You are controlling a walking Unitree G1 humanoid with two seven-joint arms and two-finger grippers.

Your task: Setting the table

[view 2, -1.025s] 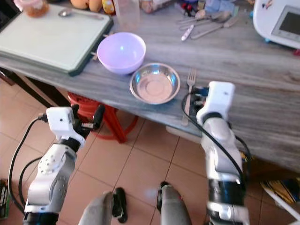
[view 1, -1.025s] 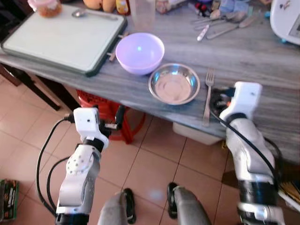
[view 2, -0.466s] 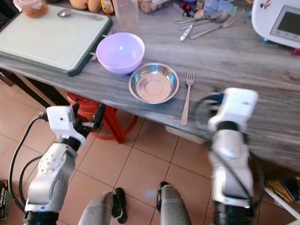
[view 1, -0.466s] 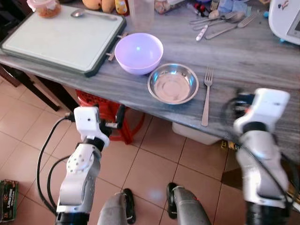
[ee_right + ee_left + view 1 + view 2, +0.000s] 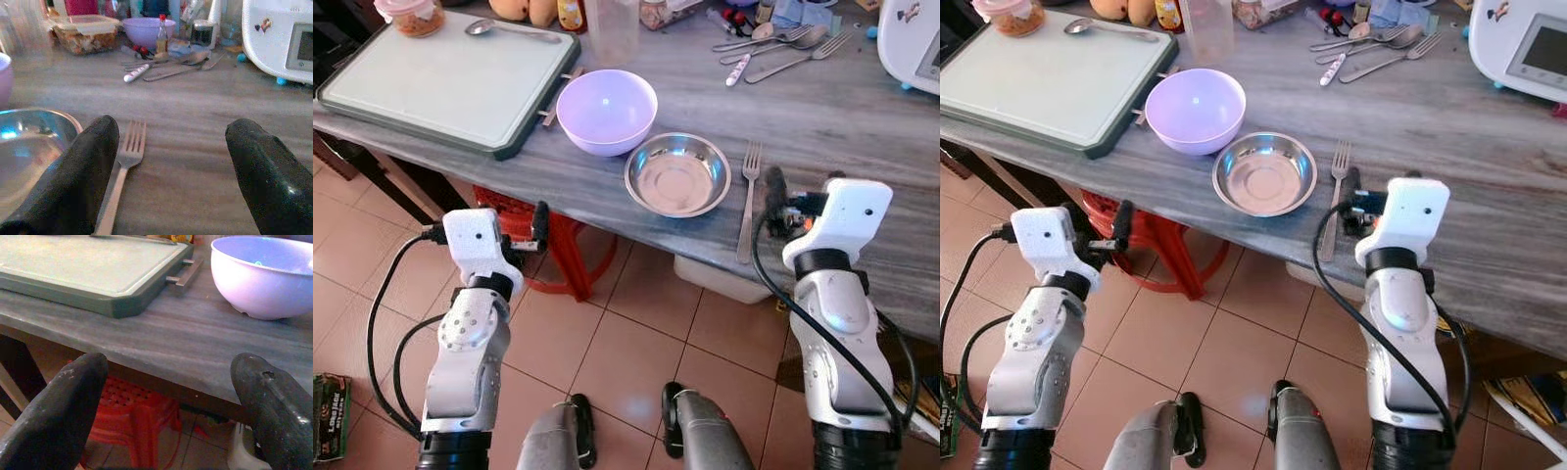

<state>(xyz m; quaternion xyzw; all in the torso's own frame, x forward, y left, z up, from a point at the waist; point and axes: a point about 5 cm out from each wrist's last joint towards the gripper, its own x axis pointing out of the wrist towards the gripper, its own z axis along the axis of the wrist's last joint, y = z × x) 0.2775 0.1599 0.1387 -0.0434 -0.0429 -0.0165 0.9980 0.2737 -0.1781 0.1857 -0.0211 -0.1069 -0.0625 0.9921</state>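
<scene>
At the middle of the frame, near the front edge of the grey wood-grain tabletop (image 5: 862, 108), a steel bowl (image 5: 677, 175) is sitting with a fork (image 5: 747, 199) lying just to its right and a lilac bowl (image 5: 606, 111) just behind it to the left, so one place is looking nearly set, while spare cutlery (image 5: 783, 44) is still waiting at the upper right. The right gripper (image 5: 800, 199) is hovering beside the fork with its fingers (image 5: 73, 181) spread wide and holding nothing, and the left gripper (image 5: 530, 235) is hovering just out past the table edge, fingers (image 5: 54, 416) likewise wide apart and empty. Below, tan floor tiles (image 5: 636, 343) are showing, with a red stool (image 5: 548, 245) tucked underneath and a green-rimmed tray (image 5: 440, 73) lying at the upper left.

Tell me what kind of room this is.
Probably a home kitchen or dining area: a grey wood-grain table holds a lilac plastic bowl, a round steel dish, a steel fork and a green-edged cutting board.
</scene>
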